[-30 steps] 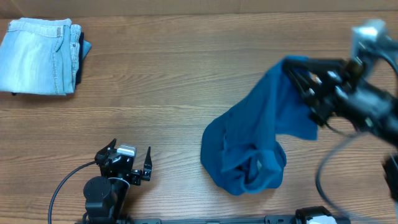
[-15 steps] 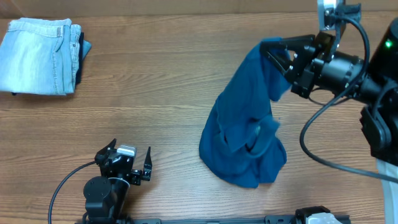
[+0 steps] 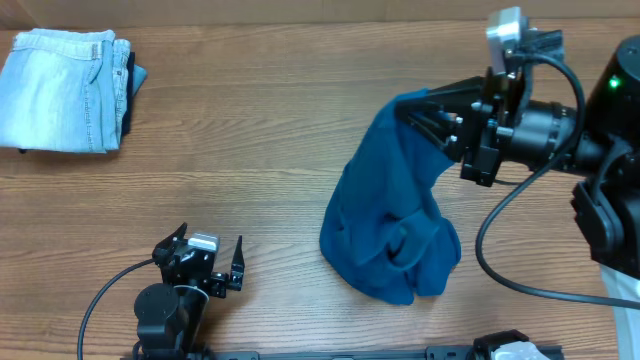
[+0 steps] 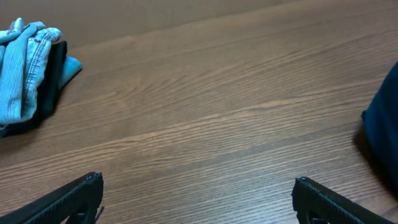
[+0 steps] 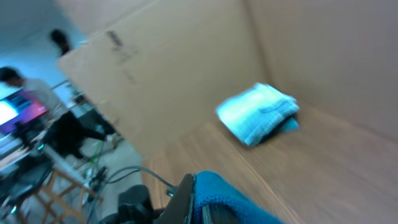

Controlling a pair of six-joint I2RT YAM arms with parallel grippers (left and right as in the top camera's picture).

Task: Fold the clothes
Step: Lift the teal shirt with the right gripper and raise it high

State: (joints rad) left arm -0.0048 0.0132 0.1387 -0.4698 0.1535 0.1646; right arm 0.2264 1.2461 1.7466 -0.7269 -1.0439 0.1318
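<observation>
Resting near my own edge of the counter, my left claw stands spread as wide as it goes, nothing between its fingers and only bare wood grain in front of it. Further out and to the right, the deep teal polo shirt sits in a crumpled heap on the wood, its lower bulk bunched into loose folds. From that heap the fabric rises in a narrowing drape up and to the right, ending in my right claw, which is clamped tight on the top of the cloth. So the shirt hangs below and to the left of that claw, part lifted, part touching the counter. My right wrist camera shows the shirt bunched right at the fingers. The left claw and the shirt are well apart; my left wrist view catches only a dark blue edge at its right border. Farthest away, at the far left corner, lies a folded pair of pale blue jeans, close to a brown cardboard wall.
</observation>
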